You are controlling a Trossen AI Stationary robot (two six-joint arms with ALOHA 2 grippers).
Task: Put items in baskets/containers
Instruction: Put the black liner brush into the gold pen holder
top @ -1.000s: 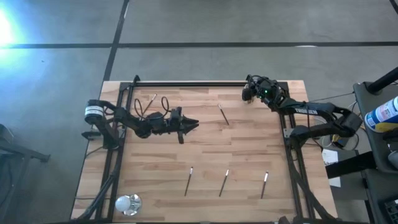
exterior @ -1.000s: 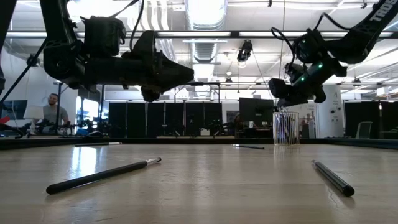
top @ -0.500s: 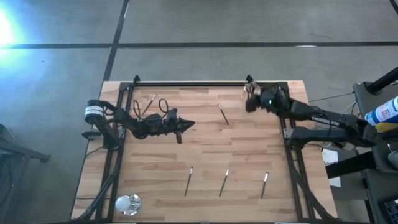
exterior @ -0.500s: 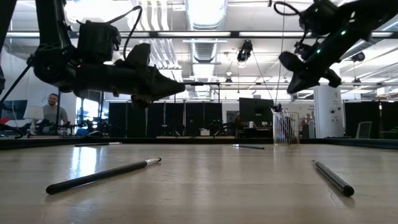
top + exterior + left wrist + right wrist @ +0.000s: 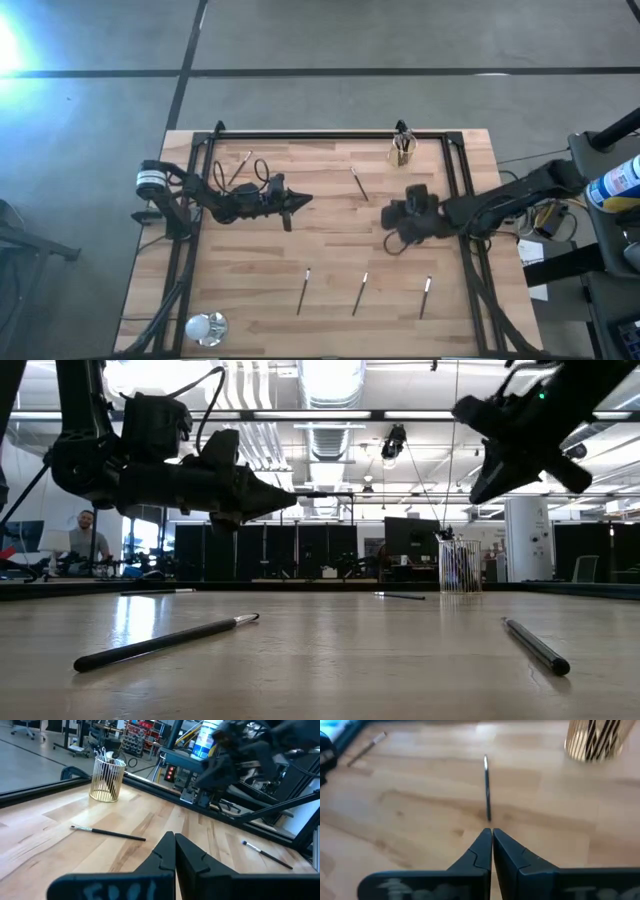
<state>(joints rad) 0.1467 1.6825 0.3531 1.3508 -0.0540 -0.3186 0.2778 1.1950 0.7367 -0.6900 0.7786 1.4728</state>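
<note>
With my right gripper [image 5: 491,836] pinched together and empty, I judge the thin dark silver-tipped stick [image 5: 487,790] ahead light, stiff and roll-prone, best gripped mid-shaft.

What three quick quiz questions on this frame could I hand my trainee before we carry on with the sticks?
1. True or false: both the left gripper and the right gripper are shut and hold nothing.
2. How many sticks lie loose on the table in the high view?
A. three
B. five
C. eight
3. Fill in: the cup stands at the table's far edge and already holds several ____.

Key:
1. True.
2. B: three in the near row, one near the cup, one behind the left arm.
3. sticks.
</note>
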